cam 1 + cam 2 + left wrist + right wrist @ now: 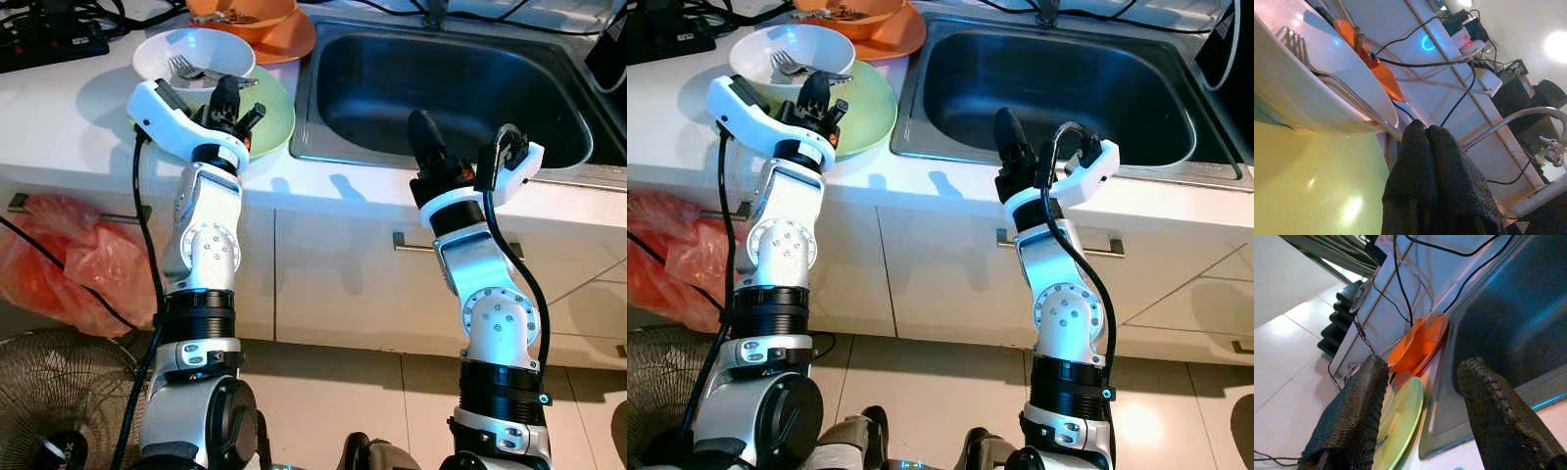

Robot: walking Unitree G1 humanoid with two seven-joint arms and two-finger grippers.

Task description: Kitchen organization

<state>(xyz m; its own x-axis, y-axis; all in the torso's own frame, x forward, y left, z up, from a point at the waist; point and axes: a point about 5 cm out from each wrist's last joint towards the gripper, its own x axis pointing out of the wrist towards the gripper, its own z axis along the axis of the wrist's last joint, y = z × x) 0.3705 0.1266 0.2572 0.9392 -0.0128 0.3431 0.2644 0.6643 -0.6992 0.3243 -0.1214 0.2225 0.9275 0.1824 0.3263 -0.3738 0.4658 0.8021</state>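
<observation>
A white bowl (201, 44) holding a fork (191, 69) sits on the counter, overlapping a light green plate (276, 117). Behind them, an orange bowl (240, 12) rests on an orange plate (289, 41). My left gripper (232, 93) hovers over the green plate beside the white bowl, its fingers pressed shut (1425, 128). The fork's handle runs out over the bowl's rim right up to the fingertips. My right gripper (423, 127) is raised over the front rim of the steel sink (451, 88). It is open (1425, 364) with nothing between its fingers.
A black power strip (49, 39) and cables lie at the counter's back left. A red plastic bag (59, 259) hangs at the cabinet front, above a floor fan (49, 411). White cabinet doors with handles (402, 240) face me. A faucet (1528, 115) arches beyond the bowls.
</observation>
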